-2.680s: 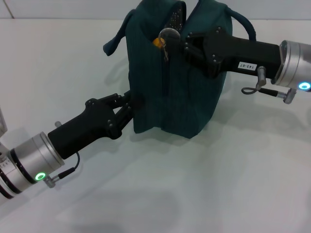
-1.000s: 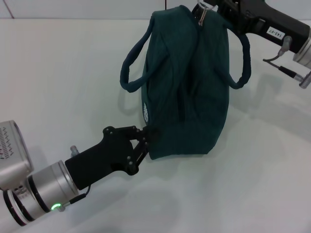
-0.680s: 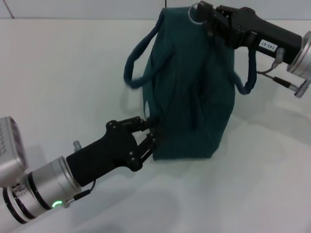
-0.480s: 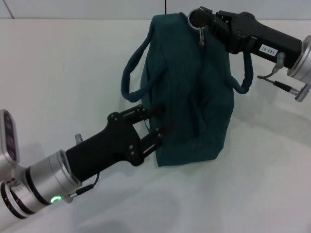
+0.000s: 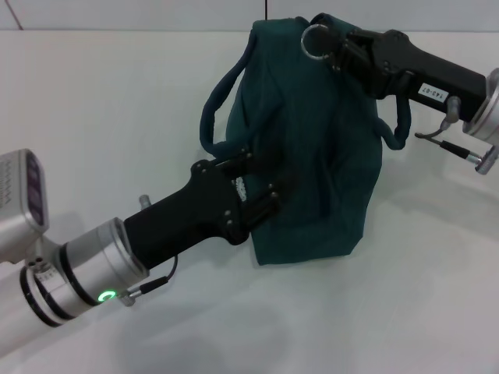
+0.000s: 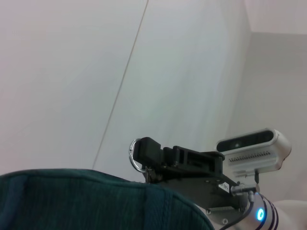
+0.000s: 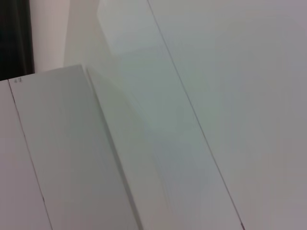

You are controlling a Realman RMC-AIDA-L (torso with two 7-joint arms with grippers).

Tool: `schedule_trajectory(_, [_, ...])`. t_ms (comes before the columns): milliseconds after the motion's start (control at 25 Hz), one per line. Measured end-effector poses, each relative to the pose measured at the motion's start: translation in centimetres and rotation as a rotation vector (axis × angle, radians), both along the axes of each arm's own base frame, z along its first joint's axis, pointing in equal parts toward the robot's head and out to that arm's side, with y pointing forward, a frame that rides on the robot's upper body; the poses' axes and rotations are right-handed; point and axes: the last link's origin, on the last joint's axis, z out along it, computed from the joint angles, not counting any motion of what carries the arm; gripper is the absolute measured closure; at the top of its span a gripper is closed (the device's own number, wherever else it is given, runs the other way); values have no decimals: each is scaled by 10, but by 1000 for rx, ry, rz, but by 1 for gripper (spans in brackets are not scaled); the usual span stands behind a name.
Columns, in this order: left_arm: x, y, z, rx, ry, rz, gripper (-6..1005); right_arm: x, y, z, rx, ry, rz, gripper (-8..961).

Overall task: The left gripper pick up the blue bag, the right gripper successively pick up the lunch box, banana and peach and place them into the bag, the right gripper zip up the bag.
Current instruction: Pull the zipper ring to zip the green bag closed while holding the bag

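One blue bag (image 5: 312, 148) stands on the white desk (image 5: 101, 101), teal-dark cloth, leaning a little, its top closed as far as the head view shows. Two carry handles: one loops out from the bag's side toward the robot's left (image 5: 214, 105), the other hangs off the opposite side, partly behind the right arm. One metal pull ring (image 5: 316, 40) sits at the bag's top edge.

Two claws in view. Left claw (image 5: 261, 191) lies against the bag's lower front side, fingers spread apart with the cloth pressed between and around them; whether any fold is actually pinched, cannot tell. Its black body runs back from the bag to a silver wrist with a green light. Right claw (image 5: 331, 48) is at the bag's top edge, fingers closed on the pull ring; the left wrist view shows the same: ring (image 6: 134, 154) at the tip of the right claw (image 6: 146, 153), just above the bag's top seam (image 6: 96, 196).

Room around the bag: bare desk on the side beyond the left-hand handle and in front of the bag's base; the far desk edge runs just behind the bag's top. Lunch box, banana, peach: none visible outside the bag. Right wrist view shows only pale wall panels.
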Motion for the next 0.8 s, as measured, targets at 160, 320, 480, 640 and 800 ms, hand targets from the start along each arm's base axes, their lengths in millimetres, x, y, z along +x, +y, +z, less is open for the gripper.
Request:
schedule_trajectory(160, [3, 5, -3, 1, -7, 22, 570, 2, -2, 0, -2, 2, -3, 895])
schedule_trajectory(320, [2, 11, -3, 24, -21, 82, 573, 5, -5, 1, -5, 8, 0, 894])
schedule_trajectory(480, [0, 16, -3, 48, -29, 132, 584, 6, -5, 2, -5, 10, -1, 892])
schedule_trajectory(640, [-1, 23, -5, 65, -19, 171, 601, 8, -7, 2, -3, 9, -8, 891])
schedule_trajectory(800, [-3, 28, -5, 79, -4, 191, 619, 11, -7, 4, 3, 11, -13, 890])
